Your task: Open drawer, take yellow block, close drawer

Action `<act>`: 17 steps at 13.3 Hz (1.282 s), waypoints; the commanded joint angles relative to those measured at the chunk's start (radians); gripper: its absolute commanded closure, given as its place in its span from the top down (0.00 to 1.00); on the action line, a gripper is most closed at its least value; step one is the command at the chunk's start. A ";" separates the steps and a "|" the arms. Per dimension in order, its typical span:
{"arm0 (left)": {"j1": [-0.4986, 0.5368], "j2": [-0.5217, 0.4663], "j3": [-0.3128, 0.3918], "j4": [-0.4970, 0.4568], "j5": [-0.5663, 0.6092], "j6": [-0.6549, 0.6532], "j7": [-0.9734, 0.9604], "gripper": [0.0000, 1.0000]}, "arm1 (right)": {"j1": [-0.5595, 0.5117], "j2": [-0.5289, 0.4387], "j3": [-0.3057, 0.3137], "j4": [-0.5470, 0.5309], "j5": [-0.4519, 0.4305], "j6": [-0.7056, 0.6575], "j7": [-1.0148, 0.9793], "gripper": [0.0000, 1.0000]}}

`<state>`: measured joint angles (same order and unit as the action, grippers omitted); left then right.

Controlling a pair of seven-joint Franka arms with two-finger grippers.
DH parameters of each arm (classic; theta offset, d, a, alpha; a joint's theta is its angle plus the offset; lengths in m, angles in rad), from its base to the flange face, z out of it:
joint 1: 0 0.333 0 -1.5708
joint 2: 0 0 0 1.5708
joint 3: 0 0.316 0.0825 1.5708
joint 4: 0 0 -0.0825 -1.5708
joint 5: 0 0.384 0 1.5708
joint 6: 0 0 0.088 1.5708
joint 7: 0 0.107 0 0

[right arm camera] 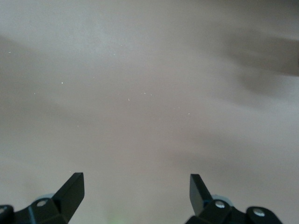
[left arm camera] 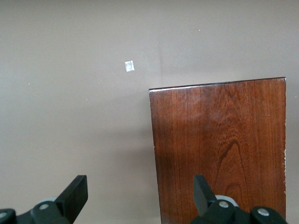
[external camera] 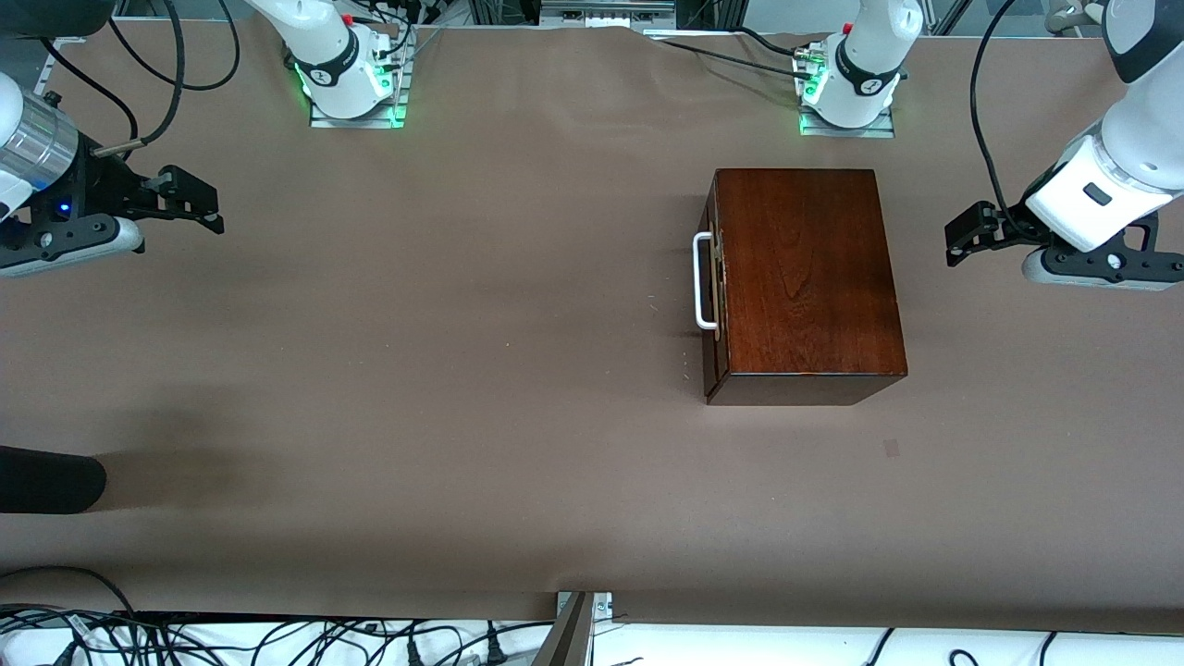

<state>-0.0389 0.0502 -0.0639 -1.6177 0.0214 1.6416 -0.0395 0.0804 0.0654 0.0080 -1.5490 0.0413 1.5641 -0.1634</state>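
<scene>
The glossy mahogany box (external camera: 809, 273) stands on the table toward the left arm's end. Its drawer (external camera: 712, 356) is shut, and the white bar handle (external camera: 701, 281) faces the right arm's end. The yellow block is hidden. My left gripper (external camera: 964, 237) hangs open above the table beside the box, at the end away from the handle. In the left wrist view, the left gripper (left arm camera: 140, 189) has the box top (left arm camera: 219, 144) under only one finger. My right gripper (external camera: 194, 199) waits open at the right arm's end; in the right wrist view, the right gripper (right arm camera: 137, 185) has only bare table under it.
Brown paper covers the table (external camera: 462, 370). A black rounded object (external camera: 46, 479) juts in at the right arm's end, nearer the front camera. A small square mark (external camera: 891, 449) lies nearer the camera than the box. Cables (external camera: 277, 638) run along the front edge.
</scene>
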 commanded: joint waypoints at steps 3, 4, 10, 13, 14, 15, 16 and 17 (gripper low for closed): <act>-0.004 0.013 0.001 0.033 -0.005 -0.023 0.006 1.00 | -0.013 -0.013 0.012 0.001 -0.015 -0.015 0.010 1.00; -0.003 0.013 0.001 0.033 -0.006 -0.023 0.000 1.00 | -0.011 -0.013 0.012 0.001 -0.014 -0.015 0.010 1.00; -0.004 0.011 -0.002 0.032 -0.006 -0.025 0.004 1.00 | -0.013 -0.013 0.012 0.001 -0.015 -0.015 0.008 1.00; -0.006 0.011 -0.010 0.032 -0.008 -0.036 0.006 1.00 | -0.013 -0.013 0.012 0.001 -0.015 -0.015 0.008 1.00; -0.004 0.013 -0.025 0.032 -0.011 -0.043 0.007 1.00 | -0.011 -0.013 0.012 0.001 -0.015 -0.015 0.008 1.00; -0.004 0.011 -0.033 0.032 -0.020 -0.069 0.009 1.00 | -0.013 -0.013 0.012 0.001 -0.015 -0.013 0.008 1.00; -0.006 0.011 -0.060 0.032 -0.023 -0.100 0.006 1.00 | -0.013 -0.013 0.012 0.001 -0.014 -0.013 0.008 1.00; -0.004 0.011 -0.109 0.033 -0.023 -0.105 -0.002 1.00 | -0.013 -0.013 0.012 0.001 -0.015 -0.015 0.008 1.00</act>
<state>-0.0405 0.0502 -0.1160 -1.6168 0.0199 1.5786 -0.0387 0.0803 0.0654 0.0080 -1.5490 0.0413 1.5640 -0.1634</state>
